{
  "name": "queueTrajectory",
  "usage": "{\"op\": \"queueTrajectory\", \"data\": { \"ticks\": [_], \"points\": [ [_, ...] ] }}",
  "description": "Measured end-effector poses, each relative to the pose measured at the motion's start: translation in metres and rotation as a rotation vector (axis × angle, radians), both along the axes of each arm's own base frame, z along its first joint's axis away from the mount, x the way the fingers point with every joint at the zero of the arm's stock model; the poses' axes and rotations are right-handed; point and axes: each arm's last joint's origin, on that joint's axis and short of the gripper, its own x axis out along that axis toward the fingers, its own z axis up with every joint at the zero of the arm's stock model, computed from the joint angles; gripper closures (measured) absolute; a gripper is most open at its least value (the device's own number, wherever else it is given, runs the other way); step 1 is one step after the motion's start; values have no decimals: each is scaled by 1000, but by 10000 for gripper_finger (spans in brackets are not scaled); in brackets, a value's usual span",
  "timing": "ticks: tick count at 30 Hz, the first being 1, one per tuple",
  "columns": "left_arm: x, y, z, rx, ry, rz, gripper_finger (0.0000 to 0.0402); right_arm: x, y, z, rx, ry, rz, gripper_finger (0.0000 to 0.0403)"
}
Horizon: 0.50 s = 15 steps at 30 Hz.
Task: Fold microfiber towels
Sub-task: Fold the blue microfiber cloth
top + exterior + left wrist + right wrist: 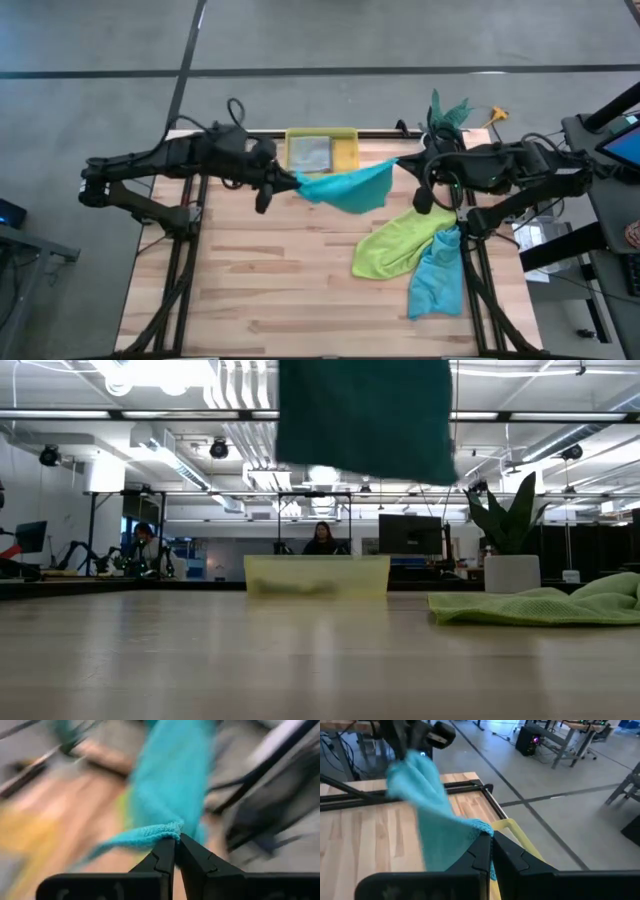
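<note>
Teal cloth hangs in the air between the two arms: one towel [345, 186] is stretched above the back half of the wooden table [260, 290], held at opposite corners. The left gripper [296, 181] has its fingers pressed together on the towel's left corner, just in front of the yellow bin [345, 150]; in the left wrist view the fingers [165, 857] pinch a hemmed edge of the towel [170, 780], which runs away from them toward the other arm. The right gripper [400, 160] pinches the towel's opposite corner near the back edge of the table, and in the right wrist view its closed tips [490, 840] grip the towel [427, 800] with the rest of the cloth trailing off toward the left arm. The towel sags in the middle between the two grips and, in the low view, hangs as a dark teal sheet [365, 415] clear of the tabletop, above the bin [317, 575]. A lime green towel [400, 243] lies crumpled on the table's right side, below the right arm, and a second teal towel [438, 275] lies beside it at the right edge, touching it. A light grey cloth [310, 152] sits inside the bin.
</note>
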Motion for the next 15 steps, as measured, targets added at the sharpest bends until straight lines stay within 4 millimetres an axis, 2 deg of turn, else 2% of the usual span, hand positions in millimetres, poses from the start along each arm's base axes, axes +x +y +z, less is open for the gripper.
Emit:
{"op": "queueTrajectory", "data": {
  "ticks": [4,8,12,15],
  "points": [
    [-4,3,-24,112,224,67,395,-4,-1,-7,17,70,-18,394],
    [-7,4,-43,133,316,94,395,-7,-2,-12,23,122,-31,394],
    [-7,3,-50,127,329,92,395,-7,-2,-13,24,133,-26,394],
    [-6,1,-46,128,278,86,395,-7,-1,-13,24,142,2,394]
  ]
}}
